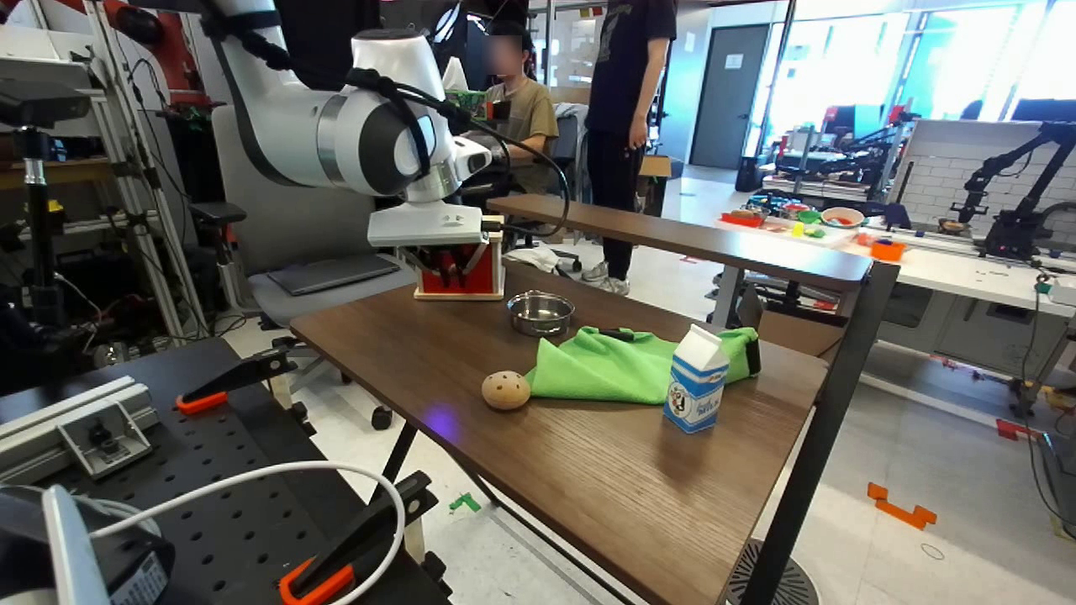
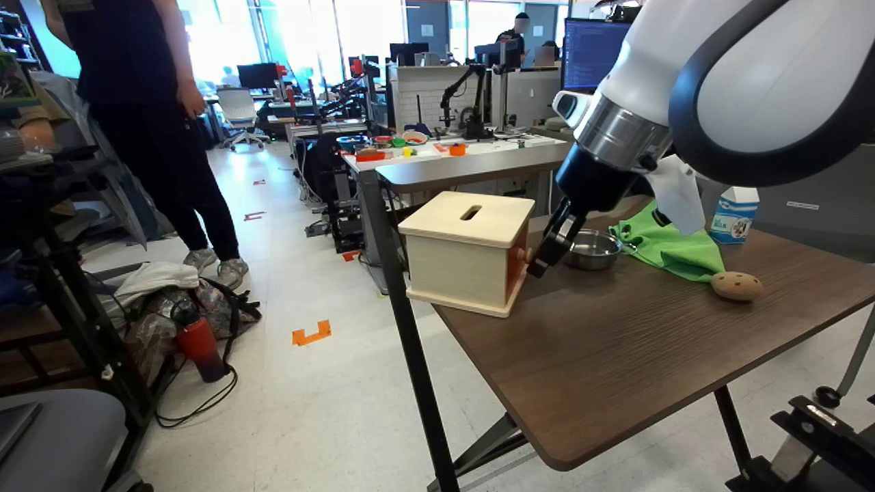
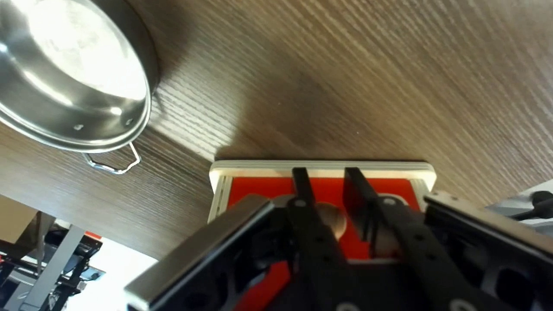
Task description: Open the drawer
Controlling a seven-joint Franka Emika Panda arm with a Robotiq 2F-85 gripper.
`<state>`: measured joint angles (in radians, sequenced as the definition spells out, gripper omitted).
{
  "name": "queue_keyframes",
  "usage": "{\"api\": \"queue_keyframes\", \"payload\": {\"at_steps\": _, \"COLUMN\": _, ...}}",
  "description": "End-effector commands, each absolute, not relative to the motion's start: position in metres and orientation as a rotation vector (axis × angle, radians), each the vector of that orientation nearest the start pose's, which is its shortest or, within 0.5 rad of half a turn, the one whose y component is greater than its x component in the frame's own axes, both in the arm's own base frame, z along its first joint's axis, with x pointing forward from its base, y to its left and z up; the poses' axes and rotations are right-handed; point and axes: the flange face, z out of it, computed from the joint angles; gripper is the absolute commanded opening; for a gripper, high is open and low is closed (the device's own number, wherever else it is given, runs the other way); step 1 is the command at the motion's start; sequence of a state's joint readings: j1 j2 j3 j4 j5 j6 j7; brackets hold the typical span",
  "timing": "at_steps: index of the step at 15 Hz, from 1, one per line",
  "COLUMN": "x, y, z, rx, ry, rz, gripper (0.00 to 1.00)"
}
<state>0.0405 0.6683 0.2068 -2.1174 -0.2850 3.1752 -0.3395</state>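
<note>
Plainly, "MILK" marks the carton (image 1: 696,385), while the drawer (image 3: 261,185) knob (image 3: 334,219) shows between parted gripper (image 3: 326,175) fingers (image 3: 303,185).

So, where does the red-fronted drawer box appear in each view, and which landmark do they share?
In an exterior view: the drawer box, slightly left of centre, partly behind the end effector.
In an exterior view: the drawer box, near the centre.
In the wrist view: the drawer box, bottom centre, partly covered by the end effector.
Shared landmark: the steel pot, right of the box in both exterior views, upper left in the wrist view.
</note>
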Motion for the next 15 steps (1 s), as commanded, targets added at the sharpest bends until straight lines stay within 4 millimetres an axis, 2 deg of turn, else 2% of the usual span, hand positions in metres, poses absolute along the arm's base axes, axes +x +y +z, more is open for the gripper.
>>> {"api": "queue_keyframes", "payload": {"at_steps": 1, "x": 0.5784, "y": 0.1733, "z": 0.1457, "rx": -2.754, "ry": -1.236, "rz": -0.659, "gripper": 0.57}}
{"api": "queue_keyframes", "payload": {"at_steps": 5, "x": 0.5808, "y": 0.1764, "z": 0.1482, "rx": -2.744, "ry": -1.253, "rz": -0.671, "gripper": 0.87}}
{"api": "queue_keyframes", "payload": {"at_steps": 6, "x": 0.5811, "y": 0.1769, "z": 0.1485, "rx": -2.741, "ry": -1.256, "rz": -0.675, "gripper": 0.84}}
{"api": "queue_keyframes", "payload": {"at_steps": 7, "x": 0.5808, "y": 0.1770, "z": 0.1483, "rx": -2.740, "ry": -1.258, "rz": -0.676, "gripper": 0.52}}
{"api": "queue_keyframes", "payload": {"at_steps": 8, "x": 0.5803, "y": 0.1770, "z": 0.1477, "rx": -2.738, "ry": -1.261, "rz": -0.675, "gripper": 0.56}}
{"api": "queue_keyframes", "payload": {"at_steps": 9, "x": 0.5795, "y": 0.1770, "z": 0.1472, "rx": -2.736, "ry": -1.263, "rz": -0.673, "gripper": 0.56}}
{"api": "queue_keyframes", "payload": {"at_steps": 15, "x": 0.5773, "y": 0.1741, "z": 0.1443, "rx": -2.732, "ry": -1.271, "rz": -0.666, "gripper": 0.11}}
